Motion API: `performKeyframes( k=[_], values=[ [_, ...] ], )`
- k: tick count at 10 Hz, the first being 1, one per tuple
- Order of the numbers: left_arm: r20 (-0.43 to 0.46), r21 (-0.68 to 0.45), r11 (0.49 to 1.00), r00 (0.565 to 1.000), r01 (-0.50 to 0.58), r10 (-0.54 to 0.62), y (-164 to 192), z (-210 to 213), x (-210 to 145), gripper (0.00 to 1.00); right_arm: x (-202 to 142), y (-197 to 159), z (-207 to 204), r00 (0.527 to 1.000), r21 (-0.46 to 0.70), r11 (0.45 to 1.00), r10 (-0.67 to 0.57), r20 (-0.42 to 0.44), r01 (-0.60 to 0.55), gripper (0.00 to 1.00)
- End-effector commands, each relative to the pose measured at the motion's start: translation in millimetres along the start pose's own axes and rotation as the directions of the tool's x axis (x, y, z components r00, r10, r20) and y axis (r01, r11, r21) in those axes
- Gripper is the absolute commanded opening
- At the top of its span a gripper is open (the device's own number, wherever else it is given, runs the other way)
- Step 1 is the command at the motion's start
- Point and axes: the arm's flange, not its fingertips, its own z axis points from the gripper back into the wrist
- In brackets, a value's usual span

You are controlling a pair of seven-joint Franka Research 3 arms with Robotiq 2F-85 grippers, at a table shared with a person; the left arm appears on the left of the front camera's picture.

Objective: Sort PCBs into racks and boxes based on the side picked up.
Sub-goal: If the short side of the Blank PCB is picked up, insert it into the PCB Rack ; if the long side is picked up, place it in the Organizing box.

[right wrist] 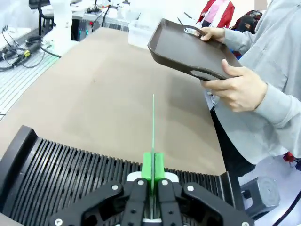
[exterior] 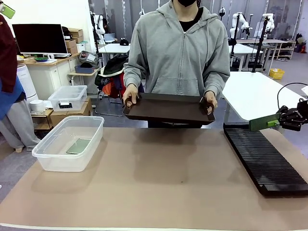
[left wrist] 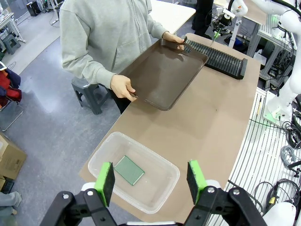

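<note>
Over the far end of the table, on the robot's right, the right gripper (right wrist: 153, 165) is clamped hard on one PCB (right wrist: 153, 123), its green pads pinching the near edge so the board stands on edge and points away from the wrist, hanging above the black slotted rack (right wrist: 70, 174) without touching it. In the front view the same board (exterior: 263, 122) sticks out sideways from the black fingers (exterior: 288, 118), just above the far end of the rack (exterior: 264, 159), whose slots all look bare — so this board's sorting is, by my reading, about to finish but not yet done. On the robot's left the other gripper (left wrist: 150, 176) hangs high with its jaws spread wide and nothing between the pads, looking down at a slant into the clear box (left wrist: 136, 172), where the second PCB (left wrist: 129, 170) lies flat on the bottom; the front view shows it too (exterior: 79, 146), resting in the tub (exterior: 67, 144). That half of the task looks complete. Farther off, across the table, the person (exterior: 175, 53) holds a dark brown tray (exterior: 168, 107) by both ends, lifted clear of the table — I see nothing lying on it, so I judge no more boards wait there. What is left, then, appears to be only lowering the gripped board into a slot and letting go; its thin edge must line up with a narrow gap, which is where a miss could come.
</note>
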Motion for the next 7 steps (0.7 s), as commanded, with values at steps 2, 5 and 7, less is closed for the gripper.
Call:
performKeyframes(
  k=[2, 5, 7],
  values=[
    [-0.001, 0.004, 1.0, 1.0, -0.01, 0.01, -1.6, -1.0, 0.2, 0.83, 0.0, 0.0, 0.0, 1.0, 0.0, 1.0, 0.0, 0.0, 0.0, 0.03],
    [-0.001, 0.004, 1.0, 1.0, -0.01, 0.01, -1.6, -1.0, 0.2, 0.83, -1.2, 0.1, 0.1, 1.0, 0.008, 1.0, -0.028, 0.008, 0.028, 0.03],
    [-0.001, 0.004, 1.0, 1.0, -0.01, 0.01, -1.6, -1.0, 0.2, 0.83, -9.8, 6.7, -4.4, 0.994, 0.042, 0.995, -0.095, 0.052, 0.092, 0.03]
  ],
)
